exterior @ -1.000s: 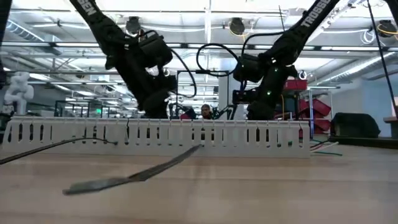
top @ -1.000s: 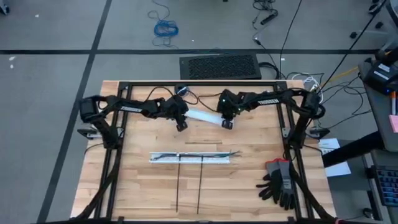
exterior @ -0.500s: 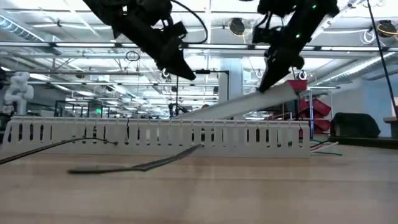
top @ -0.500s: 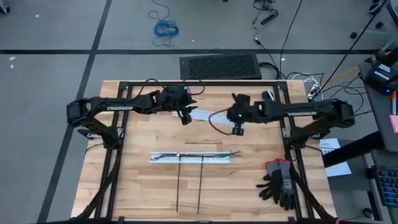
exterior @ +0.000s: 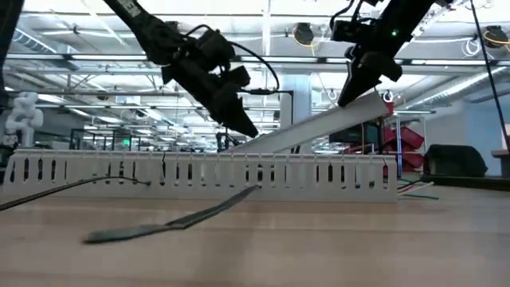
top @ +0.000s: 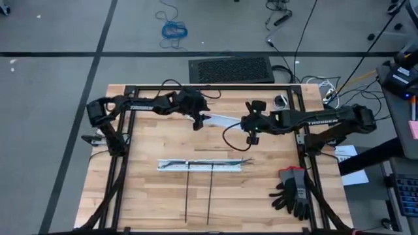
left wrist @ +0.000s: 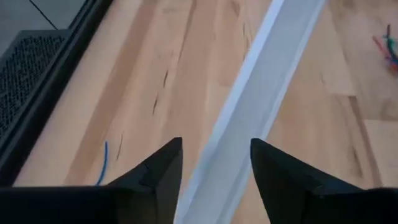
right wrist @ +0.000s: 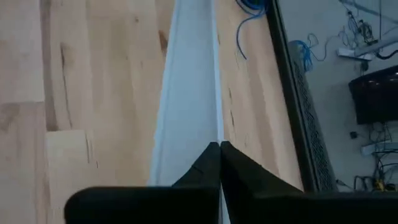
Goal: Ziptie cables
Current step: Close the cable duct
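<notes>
Coloured cables [top: 202, 162] lie along the slotted strip [top: 199, 166] mid-table; two dark zipties [top: 187, 196] stretch from it toward the near edge. The right gripper [top: 251, 135] is clenched on a white cover strip [exterior: 307, 134], tilted above the table. The left gripper [top: 196, 124] is spread, straddling its other end.

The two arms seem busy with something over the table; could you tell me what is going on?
The right arm holds a plain white strip tilted above the far part of the table. The right gripper is shut on one end, held higher; the left gripper is open around the other end. The white slotted strip with the cables lies mid-table, and the two zipties lie untouched, running from it to the near edge. Black gloves lie at the right.
</notes>
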